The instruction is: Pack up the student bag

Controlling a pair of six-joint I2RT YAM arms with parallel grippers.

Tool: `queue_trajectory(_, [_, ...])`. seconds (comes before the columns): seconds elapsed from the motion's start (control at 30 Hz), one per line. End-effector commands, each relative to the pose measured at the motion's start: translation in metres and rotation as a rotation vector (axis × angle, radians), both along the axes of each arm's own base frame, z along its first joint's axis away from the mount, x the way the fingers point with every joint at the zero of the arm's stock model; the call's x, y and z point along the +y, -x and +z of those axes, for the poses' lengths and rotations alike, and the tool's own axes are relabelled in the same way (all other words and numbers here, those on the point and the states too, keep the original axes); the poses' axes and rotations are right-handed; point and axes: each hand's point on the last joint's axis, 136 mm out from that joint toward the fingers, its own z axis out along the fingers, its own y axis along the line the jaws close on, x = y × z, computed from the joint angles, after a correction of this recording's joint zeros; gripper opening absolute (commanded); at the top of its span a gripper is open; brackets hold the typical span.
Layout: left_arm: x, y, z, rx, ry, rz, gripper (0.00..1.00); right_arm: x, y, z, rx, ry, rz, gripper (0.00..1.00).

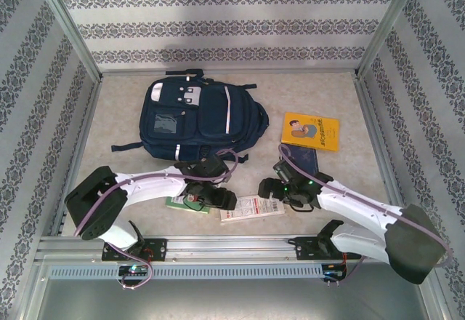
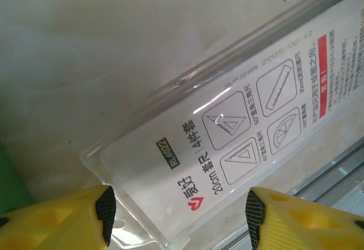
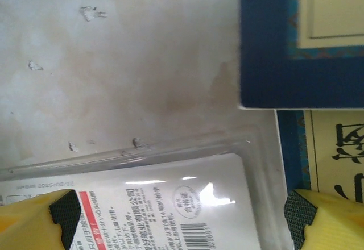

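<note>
The student bag (image 1: 195, 120), a large navy-blue fabric backpack with thin white stripes, grey-white front patches and dark straps, is lying flat and front-up on the far left half of the tabletop (image 1: 334, 94), its top handle pointing at the far edge. It is looking soft and floppy, and probably light while empty, so it is likely sagging wherever it gets lifted. The top handle or the seam along a zipper is seeming the surest place to take hold, since the smooth cloth panels are offering little to pinch.

Near the front edge, the left fingers (image 2: 105, 207) are standing partly open over one end of a clear plastic pack with a white printed ruler-set card (image 2: 227, 130), clamping nothing. The right fingers (image 3: 65, 213) are standing wide apart over the pack's other end, also gripping nothing, with a dark blue book with a cream panel (image 3: 301, 40) lying just beside them. A yellow picture book (image 1: 310, 131) is resting toward the right edge.
</note>
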Motion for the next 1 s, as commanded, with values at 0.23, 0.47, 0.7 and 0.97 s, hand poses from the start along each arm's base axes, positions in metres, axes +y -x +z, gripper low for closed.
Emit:
queue_trajectory(0.23, [0.008,0.009,-0.062,0.143,-0.122,-0.073,0.61,0.005,0.025,0.005,0.091,-0.011,0.123,0.94])
queue_trajectory(0.47, [0.003,0.005,-0.064,0.122,-0.103,-0.087,0.61,-0.004,0.034,0.035,0.043,-0.047,0.104,0.94])
queue_trajectory(0.7, [0.016,0.007,-0.068,0.078,-0.121,-0.078,0.61,-0.016,0.049,0.026,0.027,-0.163,-0.031,0.93])
queue_trajectory(0.97, [0.011,0.006,-0.072,0.074,-0.084,-0.079,0.60,-0.016,0.060,0.003,0.060,-0.225,-0.060,0.92])
